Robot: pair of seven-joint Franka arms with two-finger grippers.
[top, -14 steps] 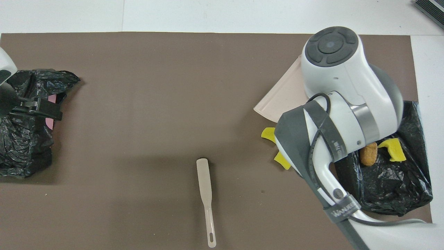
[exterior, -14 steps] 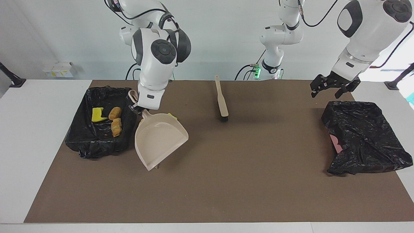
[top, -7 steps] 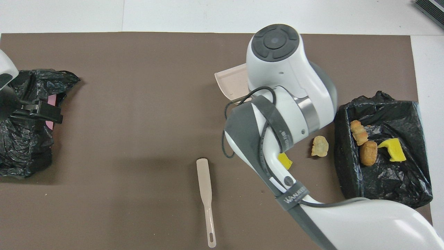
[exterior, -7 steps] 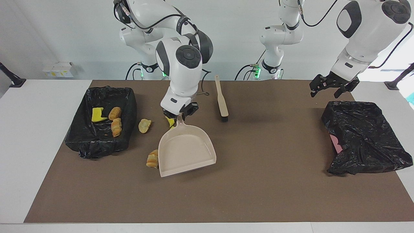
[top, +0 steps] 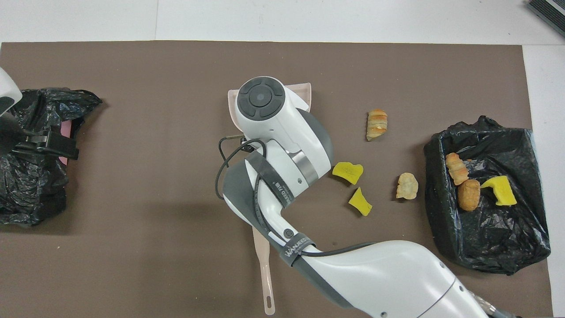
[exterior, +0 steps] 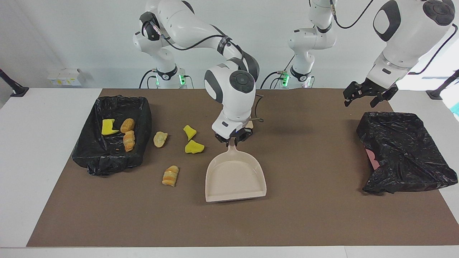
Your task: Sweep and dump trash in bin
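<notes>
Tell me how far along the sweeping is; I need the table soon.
Three scraps already lie in the lined bin. The right gripper holds the empty dustpan by its handle mid-table. Four scraps remain on the mat beside the bin, brush untouched. The left gripper waits over the other bag.

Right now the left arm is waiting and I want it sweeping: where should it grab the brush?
Take the brush by its slim handle, the end nearer the robots, coming straight down with the left claw spanning its narrow width. It lies flat on the mat, and its head is hidden under the right arm.
</notes>
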